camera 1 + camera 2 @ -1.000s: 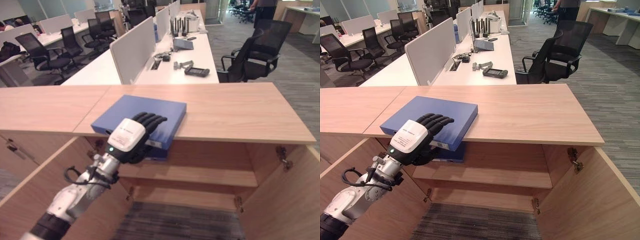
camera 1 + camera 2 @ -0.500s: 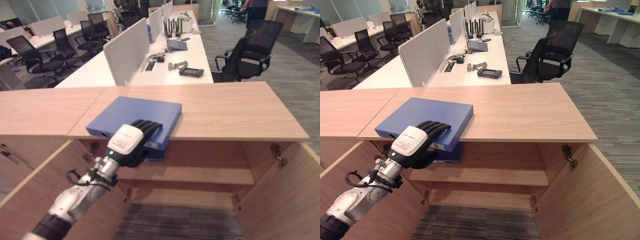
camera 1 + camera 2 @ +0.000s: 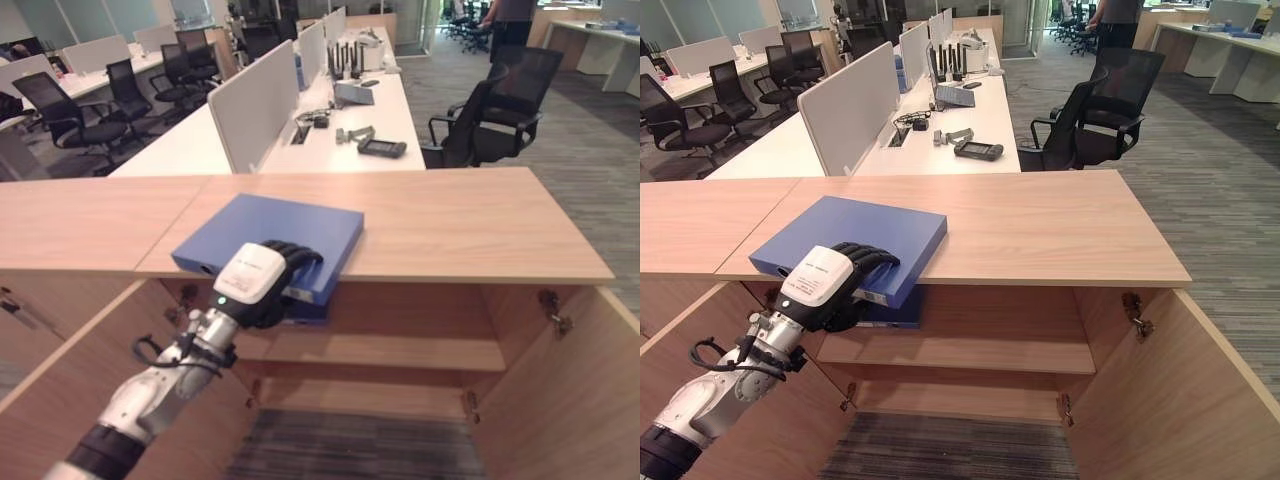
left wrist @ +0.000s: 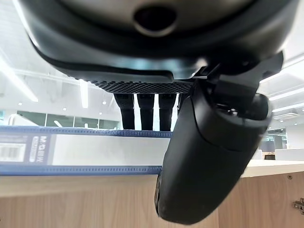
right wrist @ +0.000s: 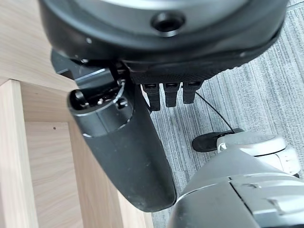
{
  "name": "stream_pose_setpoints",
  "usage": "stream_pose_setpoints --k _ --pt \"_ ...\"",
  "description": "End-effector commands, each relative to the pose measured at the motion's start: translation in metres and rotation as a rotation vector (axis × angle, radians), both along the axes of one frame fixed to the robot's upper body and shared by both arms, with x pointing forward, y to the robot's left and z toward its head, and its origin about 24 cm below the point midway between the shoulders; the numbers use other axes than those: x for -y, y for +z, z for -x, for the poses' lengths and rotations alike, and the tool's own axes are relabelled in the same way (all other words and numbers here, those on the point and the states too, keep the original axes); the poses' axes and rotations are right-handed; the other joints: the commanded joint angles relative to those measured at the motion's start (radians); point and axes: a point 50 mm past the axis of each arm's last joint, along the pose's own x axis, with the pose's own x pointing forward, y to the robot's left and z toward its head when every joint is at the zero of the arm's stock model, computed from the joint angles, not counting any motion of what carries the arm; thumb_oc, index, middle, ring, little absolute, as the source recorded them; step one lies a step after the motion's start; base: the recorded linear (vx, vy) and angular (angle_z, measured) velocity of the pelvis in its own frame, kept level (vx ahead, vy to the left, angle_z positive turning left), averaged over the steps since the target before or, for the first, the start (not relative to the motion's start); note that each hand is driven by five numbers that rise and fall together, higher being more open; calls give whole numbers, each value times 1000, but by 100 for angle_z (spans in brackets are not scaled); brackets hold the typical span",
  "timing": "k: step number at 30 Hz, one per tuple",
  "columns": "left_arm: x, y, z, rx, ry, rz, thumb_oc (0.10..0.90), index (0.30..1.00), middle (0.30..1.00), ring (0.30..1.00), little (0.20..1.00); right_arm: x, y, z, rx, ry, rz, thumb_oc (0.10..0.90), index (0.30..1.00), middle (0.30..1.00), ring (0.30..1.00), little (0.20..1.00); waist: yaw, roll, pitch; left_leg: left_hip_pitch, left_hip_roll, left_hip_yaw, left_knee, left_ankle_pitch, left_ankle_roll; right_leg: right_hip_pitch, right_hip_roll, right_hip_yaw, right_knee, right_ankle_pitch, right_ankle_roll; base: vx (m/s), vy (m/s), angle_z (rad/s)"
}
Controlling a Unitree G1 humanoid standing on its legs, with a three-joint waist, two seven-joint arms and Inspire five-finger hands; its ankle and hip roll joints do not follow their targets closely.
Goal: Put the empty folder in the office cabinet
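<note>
Left hand (image 3: 262, 287) is closing around the folder's (image 3: 270, 232) near edge, fingers on top, thumb beneath; folder overhangs the cabinet (image 3: 470, 225) top, long axis running far-left. Right hand (image 5: 123, 142) idle, fingers relaxed.

Both head views face down onto the same cabinet top (image 3: 450, 220) from close, slightly offset positions; each wrist view looks along its own hand.

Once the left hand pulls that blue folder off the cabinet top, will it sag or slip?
Probably stiff: the blue folder keeps flat faces and square edges where it overhangs the cabinet top. Likely light, as it looks thin. Its cover looks smooth, so it may slide in the left hand, whose fingers lie over its top with the thumb below.
</note>
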Motion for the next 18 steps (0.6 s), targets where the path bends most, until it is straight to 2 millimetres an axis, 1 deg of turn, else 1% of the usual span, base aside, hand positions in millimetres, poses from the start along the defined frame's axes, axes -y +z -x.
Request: stream_pose_setpoints --k 1,8,12,18 --pt "-2 50 -21 185 10 27 400 300 300 300 300 6 7 -27 107 -35 19 800 900 900 900 900 -2 -11 15 58 63 28 -1 -85 -65 31 -50 -38 16 -99 85 0 0 0" --pt "-2 56 -20 206 6 52 400 300 300 300 300 5 7 -29 115 -42 14 800 900 900 900 900 1 -14 14 53 62 30 -1 -83 -64 27 -52 -35 15 -96 86 -8 2 -3" --pt "-3 62 -17 220 11 104 400 300 300 300 300 4 7 -31 120 -41 8 800 900 900 900 900 4 -14 13 51 61 30 -1 -81 -64 29 -53 -36 14 -96 85 0 0 0" --pt "-8 103 -8 385 -7 306 400 300 300 300 300 -2 6 -35 124 -33 -13 800 900 900 900 900 16 -13 10 47 58 25 -1 -76 -64 30 -56 -44 12 -96 82 0 0 0"
